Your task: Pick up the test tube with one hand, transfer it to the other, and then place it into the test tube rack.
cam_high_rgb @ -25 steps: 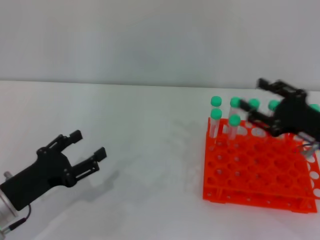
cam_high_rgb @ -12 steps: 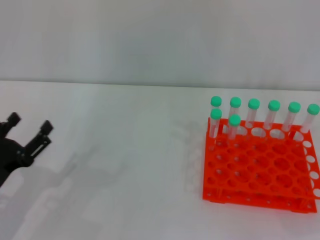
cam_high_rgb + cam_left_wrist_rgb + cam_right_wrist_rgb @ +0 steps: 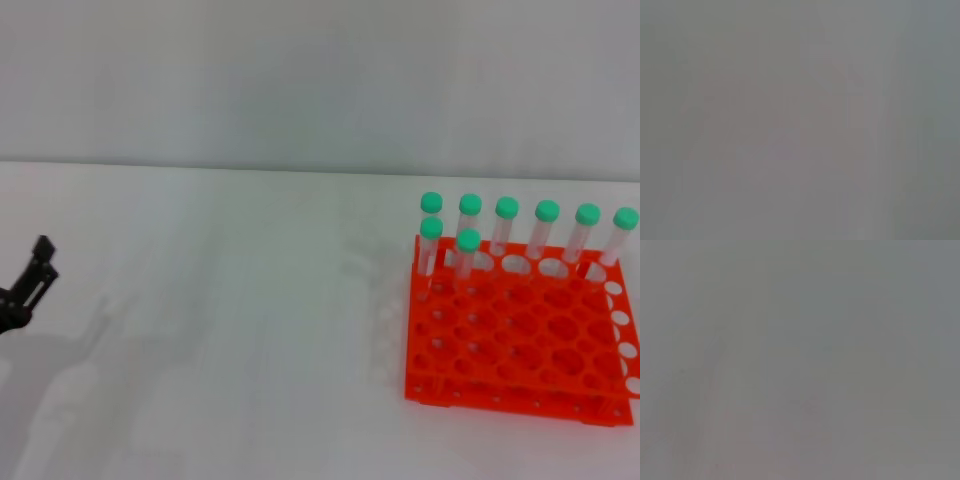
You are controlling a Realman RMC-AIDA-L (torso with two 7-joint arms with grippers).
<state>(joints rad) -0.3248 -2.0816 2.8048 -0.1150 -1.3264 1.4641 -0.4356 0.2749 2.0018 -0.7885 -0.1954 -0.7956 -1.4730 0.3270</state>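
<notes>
At the far left edge of the head view only the tips of the black clawed left gripper (image 3: 25, 283) show, well above the white table (image 3: 230, 330). It is spread open, though most of it lies beyond the edge, and no tube is visible in it. The right gripper is not in view. Both wrist views show only a featureless grey field.

Well apart from the left gripper, on the right side of the table, stands the bright orange-red plastic two-tier test tube rack (image 3: 520, 335). Eight slim clear plastic tubes with round green caps stand upright in it: six along the far row and two just in front at its left end, among them the nearer-row test tube (image 3: 466, 255). None lies loose on the table.

Judging from this, every tube is already racked, so any further pick must come out of the rack. The tubes stand close together, so a claw reaching in could knock a neighbour or drag the light rack sideways. With wrist views blank, alignment could only be judged from the head view, making a missed grasp likelier.
</notes>
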